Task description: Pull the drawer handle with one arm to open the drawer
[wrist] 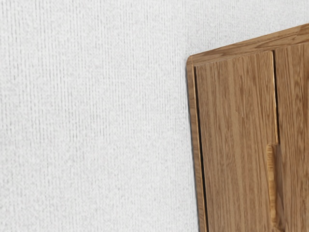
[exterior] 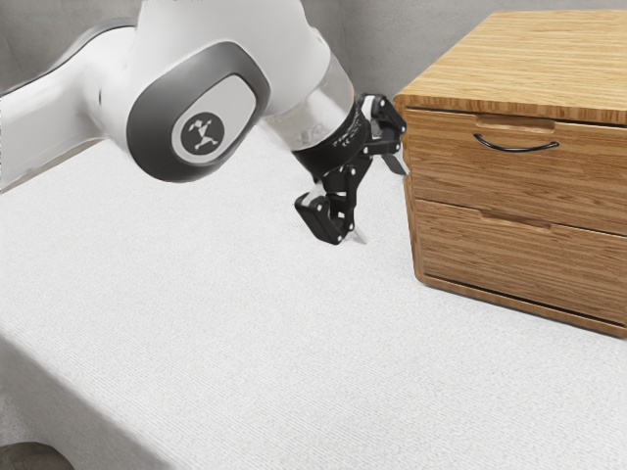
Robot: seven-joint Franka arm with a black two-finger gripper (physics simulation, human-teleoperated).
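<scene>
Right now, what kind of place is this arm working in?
Likely a simulated tabletop test scene: a plain white table and one wooden two-drawer cabinet with a dark handle.

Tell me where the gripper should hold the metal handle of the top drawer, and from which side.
Grip the middle of the dark handle, where the bar bows clear of the top drawer front. It lies level, so come straight at the front face, probably with one finger above and one below.

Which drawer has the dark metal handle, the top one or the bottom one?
The top drawer: a dark curved handle hangs on its front. The bottom drawer shows none.
</scene>
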